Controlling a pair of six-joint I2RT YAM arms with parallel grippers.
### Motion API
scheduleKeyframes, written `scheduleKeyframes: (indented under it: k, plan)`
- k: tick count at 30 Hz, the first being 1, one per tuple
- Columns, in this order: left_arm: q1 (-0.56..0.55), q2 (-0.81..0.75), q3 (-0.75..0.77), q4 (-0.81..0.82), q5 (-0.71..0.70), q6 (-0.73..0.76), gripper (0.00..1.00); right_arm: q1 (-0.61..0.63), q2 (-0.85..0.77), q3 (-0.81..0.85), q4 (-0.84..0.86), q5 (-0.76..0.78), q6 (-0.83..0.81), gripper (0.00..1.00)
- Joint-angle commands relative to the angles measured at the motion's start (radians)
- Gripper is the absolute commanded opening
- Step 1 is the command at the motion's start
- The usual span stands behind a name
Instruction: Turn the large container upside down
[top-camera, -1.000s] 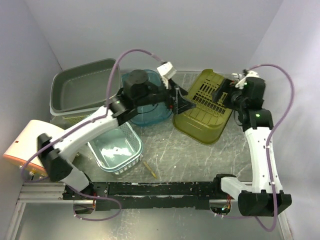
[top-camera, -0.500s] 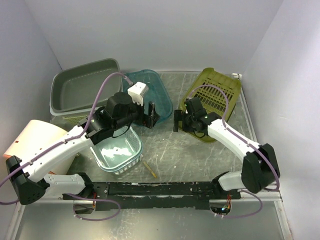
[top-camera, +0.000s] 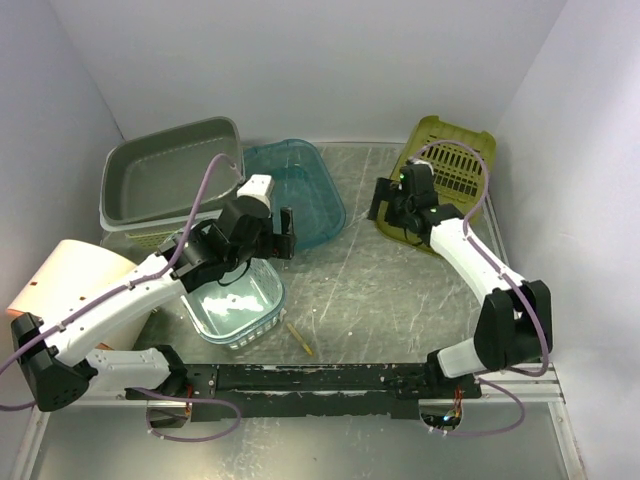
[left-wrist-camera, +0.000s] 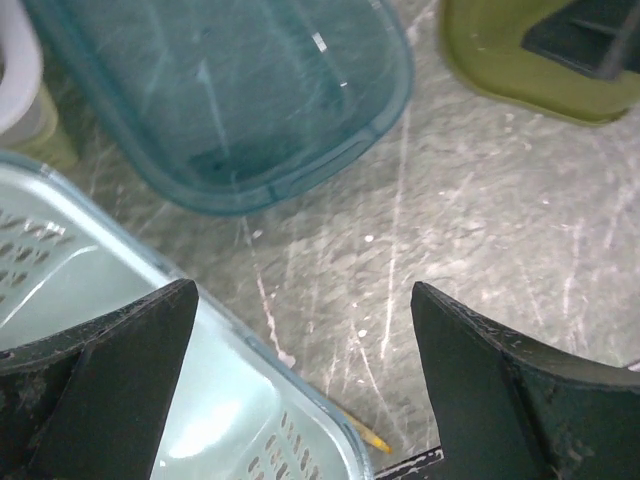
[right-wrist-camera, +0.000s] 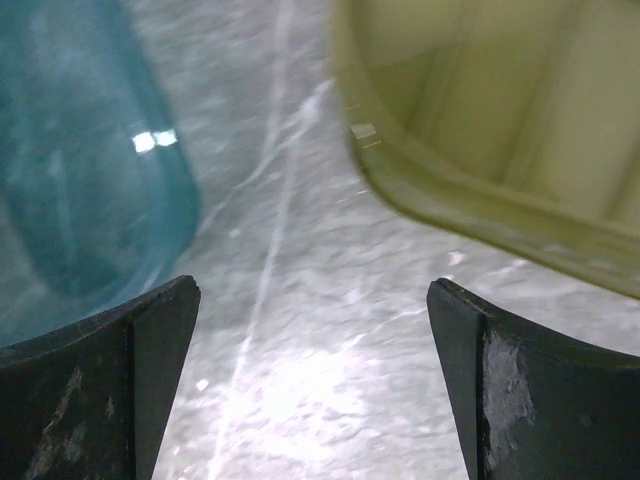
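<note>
While lying open side up, olive basket (top-camera: 458, 162), lengthwise near-to-far

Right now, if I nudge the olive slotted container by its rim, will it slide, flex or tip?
The olive slotted container is probably light: it looks like thin plastic with many open slots. Its shallow wall may flex under a one-sided push. On the smooth table it would likely slide rather than tip.
</note>
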Motion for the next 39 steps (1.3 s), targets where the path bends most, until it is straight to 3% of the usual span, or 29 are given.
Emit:
scheduleKeyframes:
  k: [1, 6, 11, 20, 24, 29, 36, 39]
  plan:
    - [0.004, 0.01, -0.04, -0.139, -0.127, -0.15, 0.97, 0.064, -0.085, -0.036, 0.027, -0.064, 0.003, 0.99]
    - [0.004, 0.094, -0.08, -0.183, -0.172, -0.316, 0.81, 0.065, -0.132, -0.068, 0.021, -0.073, -0.003, 1.0]
    - [0.001, 0.133, -0.139, -0.151, -0.119, -0.396, 0.56, 0.064, -0.13, -0.038, -0.041, -0.004, -0.028, 1.0]
    - [-0.089, 0.134, 0.065, -0.403, -0.163, -0.417, 0.08, 0.045, -0.131, -0.005, -0.058, 0.046, -0.057, 1.0]
    - [-0.127, 0.079, 0.083, -0.431, -0.146, -0.398, 0.07, 0.028, -0.116, 0.025, -0.092, 0.08, -0.057, 1.0]
    - [-0.138, 0.064, 0.16, -0.428, 0.007, -0.311, 0.07, -0.002, -0.146, 0.075, -0.14, 0.092, -0.045, 1.0]
    - [-0.149, 0.098, 0.259, -0.244, 0.311, -0.149, 0.07, -0.006, -0.246, 0.177, -0.206, 0.155, -0.014, 1.0]
    - [-0.148, 0.103, 0.242, -0.141, 0.412, -0.12, 0.07, -0.008, -0.29, 0.227, -0.262, 0.29, 0.009, 1.0]
